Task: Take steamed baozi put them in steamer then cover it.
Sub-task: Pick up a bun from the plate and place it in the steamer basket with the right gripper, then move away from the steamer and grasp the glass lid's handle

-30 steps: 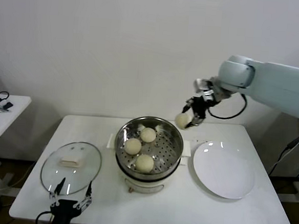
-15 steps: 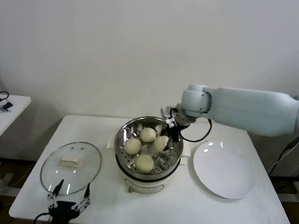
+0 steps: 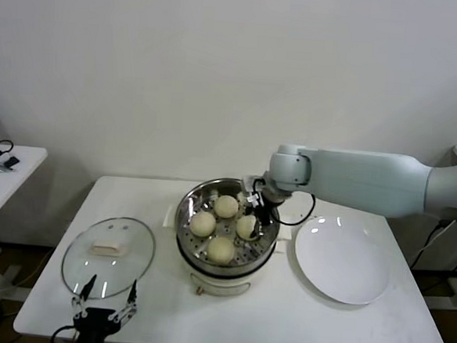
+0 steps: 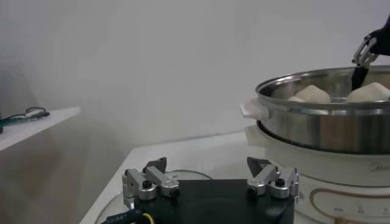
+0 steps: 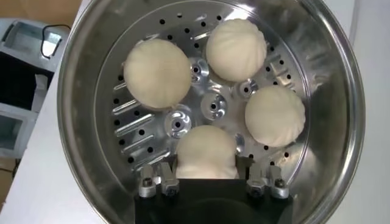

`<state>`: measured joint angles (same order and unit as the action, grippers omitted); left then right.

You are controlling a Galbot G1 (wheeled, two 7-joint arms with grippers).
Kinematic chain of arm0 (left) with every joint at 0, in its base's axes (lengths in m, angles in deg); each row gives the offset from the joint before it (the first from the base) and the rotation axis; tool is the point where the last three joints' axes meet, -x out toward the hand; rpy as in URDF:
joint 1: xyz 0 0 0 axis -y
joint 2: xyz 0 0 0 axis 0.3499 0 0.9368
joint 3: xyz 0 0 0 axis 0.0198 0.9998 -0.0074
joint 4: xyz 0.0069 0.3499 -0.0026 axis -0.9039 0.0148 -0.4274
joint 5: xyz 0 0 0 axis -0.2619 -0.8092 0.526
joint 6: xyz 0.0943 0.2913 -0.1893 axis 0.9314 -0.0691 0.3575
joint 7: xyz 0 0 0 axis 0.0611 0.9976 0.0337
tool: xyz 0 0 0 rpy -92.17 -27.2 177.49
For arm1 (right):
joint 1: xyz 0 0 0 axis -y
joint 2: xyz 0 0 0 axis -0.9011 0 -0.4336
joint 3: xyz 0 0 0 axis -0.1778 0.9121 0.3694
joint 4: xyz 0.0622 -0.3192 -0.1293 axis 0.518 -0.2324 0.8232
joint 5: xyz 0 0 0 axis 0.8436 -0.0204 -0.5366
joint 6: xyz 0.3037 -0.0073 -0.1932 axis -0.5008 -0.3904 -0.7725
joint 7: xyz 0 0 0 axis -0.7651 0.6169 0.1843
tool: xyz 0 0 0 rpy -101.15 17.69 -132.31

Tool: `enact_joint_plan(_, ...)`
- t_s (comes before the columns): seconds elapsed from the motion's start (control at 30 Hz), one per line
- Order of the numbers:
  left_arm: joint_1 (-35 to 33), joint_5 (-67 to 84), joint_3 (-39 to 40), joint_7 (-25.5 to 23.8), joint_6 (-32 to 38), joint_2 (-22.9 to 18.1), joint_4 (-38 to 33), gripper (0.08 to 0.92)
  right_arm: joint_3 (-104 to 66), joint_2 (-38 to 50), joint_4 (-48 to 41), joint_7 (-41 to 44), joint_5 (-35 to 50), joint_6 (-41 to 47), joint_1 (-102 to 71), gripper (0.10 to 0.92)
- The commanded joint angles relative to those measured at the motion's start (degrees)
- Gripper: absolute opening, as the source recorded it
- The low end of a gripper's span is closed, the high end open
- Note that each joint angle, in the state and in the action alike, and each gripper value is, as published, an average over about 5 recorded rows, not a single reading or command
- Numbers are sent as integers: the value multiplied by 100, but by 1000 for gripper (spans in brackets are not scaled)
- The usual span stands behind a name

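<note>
The steamer (image 3: 181, 215) stands mid-table on its white base. Three baozi (image 3: 226, 206) (image 3: 203, 223) (image 3: 221, 250) lie on its perforated insert. My right gripper (image 3: 250, 218) reaches down inside the pot on its right side. It is opening around the fourth baozi (image 3: 246, 227), which is at the insert. In the right wrist view the gripper (image 5: 207, 165) flanks that baozi (image 5: 206, 149) on both sides. The cover (image 3: 109, 256) lies flat on the table left of the steamer. My left gripper (image 3: 110, 292) is open and empty at the table's front edge, just below the cover.
A flat white plate (image 3: 341, 262) lies bare to the right of the steamer. A small side table (image 3: 1, 167) with dark items stands at the far left. In the left wrist view the steamer (image 4: 323, 125) rises right of my left gripper (image 4: 207, 163).
My right gripper carried the fourth baozi from above the pot's right rim down into the steamer, onto the insert. The left arm stayed still.
</note>
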<state>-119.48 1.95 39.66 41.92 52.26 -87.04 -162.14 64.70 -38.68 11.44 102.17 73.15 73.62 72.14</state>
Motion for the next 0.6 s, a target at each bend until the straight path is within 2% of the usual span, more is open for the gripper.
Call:
enact_joint_plan(0.03,-2,-2,0,1,14,3,12,823,-257,15,-161,51,133,-148,81,722)
enact_joint_plan(0.2,6,17,-8,-8,-72,8,-42,823,-585,404,-168,181,722,-361,532,814)
enact_joint_plan(0.37,41,49,-30,2,-120,23,-54,823,-1294,1257,16,-198,1358,22,421,822)
enact_joint_plan(0.5,83,150,-32,69,-204,37,-54,823,-2337,2183,289,-844,1512,205,-320,823)
enact_joint_plan(0.6,140,293,-39,163,-363,59,-54,823,-3500,2820,473,-1995,1541,264,-1424,823)
